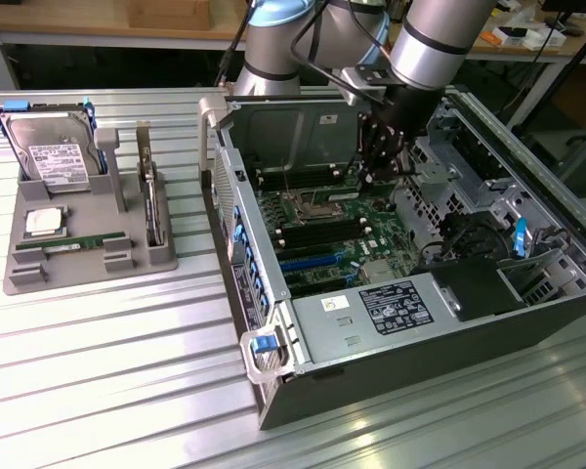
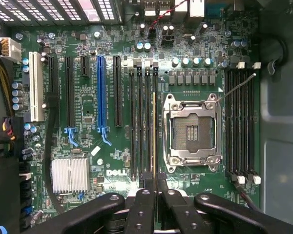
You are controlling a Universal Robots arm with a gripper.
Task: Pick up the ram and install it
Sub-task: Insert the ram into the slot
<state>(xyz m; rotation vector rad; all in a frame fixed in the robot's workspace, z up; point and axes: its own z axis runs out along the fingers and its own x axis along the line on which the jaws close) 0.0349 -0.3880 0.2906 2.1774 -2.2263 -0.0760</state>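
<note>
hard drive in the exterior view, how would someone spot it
Find the grey tray on the exterior view's left of the open computer case. The hard drive leans at its far end: a large silver box with a white label, far bigger than the small square chip before it.

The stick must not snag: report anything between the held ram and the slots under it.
Nothing visible does. The gripper holds the ram edge-on, lined up over the long slots beside the processor socket. The socket's raised metal lever sticks out over the slots on the socket's far side, away from it.
</note>
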